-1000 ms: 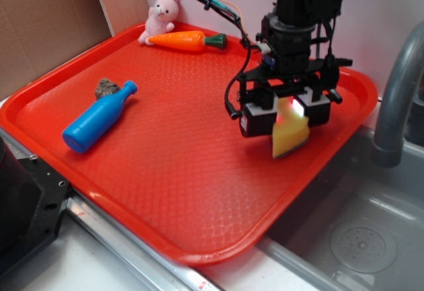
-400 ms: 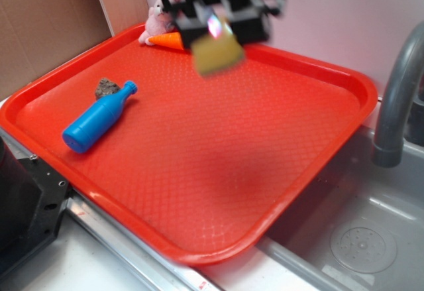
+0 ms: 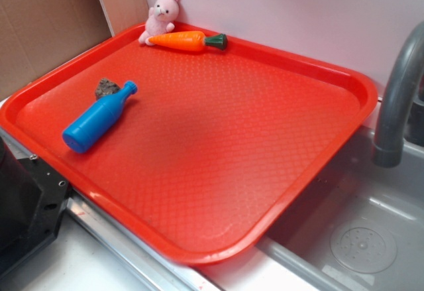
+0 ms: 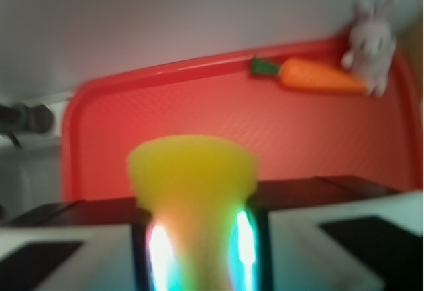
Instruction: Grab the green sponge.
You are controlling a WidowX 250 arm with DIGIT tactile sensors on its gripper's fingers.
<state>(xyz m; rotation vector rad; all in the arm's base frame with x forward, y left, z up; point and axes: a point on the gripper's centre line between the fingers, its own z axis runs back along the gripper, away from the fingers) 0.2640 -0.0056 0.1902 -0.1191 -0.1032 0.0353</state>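
Green sponge [image 4: 192,178] shows in the wrist view as a blurred yellow block, wider at its far end, its near end pinched between the two fingers [image 4: 73,244] of the gripper [image 4: 199,251], with coloured glare along both sides of the squeeze. Beyond it the red tray [image 4: 199,79] lies well below, with the toy carrot [image 4: 318,77] and the pink bunny [image 4: 371,36] at the tray's far right corner, the carrot's orange tip touching the bunny.

From the exterior view the arm is out of the picture; only a small blurred greenish scrap at the top edge shows, too unclear to name. On the tray [image 3: 318,165] the bunny [image 3: 162,14] sits at the back rim with the carrot [image 3: 185,40] just beside it. Toward the left a blue bottle [image 3: 98,118] lies on its side, its neck against a small brown rocky lump [image 3: 105,88]. A grey faucet [image 3: 397,99] rises over the sink [image 3: 358,238] at right
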